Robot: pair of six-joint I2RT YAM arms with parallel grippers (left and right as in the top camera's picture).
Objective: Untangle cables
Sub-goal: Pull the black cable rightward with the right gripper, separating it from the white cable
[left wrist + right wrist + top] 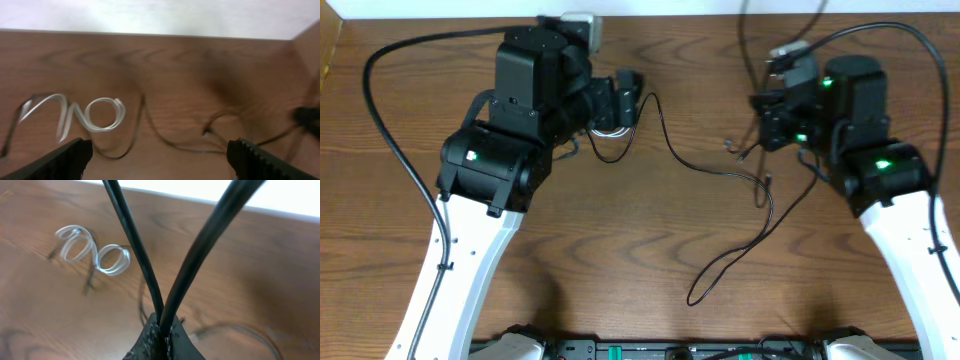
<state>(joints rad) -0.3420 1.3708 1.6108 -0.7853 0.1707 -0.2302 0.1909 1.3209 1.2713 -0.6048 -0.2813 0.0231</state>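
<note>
1 white cable (95, 113), coiled, far edge; 2 black cables (705, 167). Left gripper (160, 151) gapes wide, empty; right gripper (161, 332) pinches one black cable.

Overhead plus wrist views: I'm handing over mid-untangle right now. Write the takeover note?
Left gripper: open, holding nothing, over the white cable.
Right gripper: shut on a doubled strand of one black cable.
White cable lies coiled on the table; the other black one trails in a loop across the middle.
Done: one black cable gripped.
To do: a black strand seems to cross the white coil; separate them.
</note>
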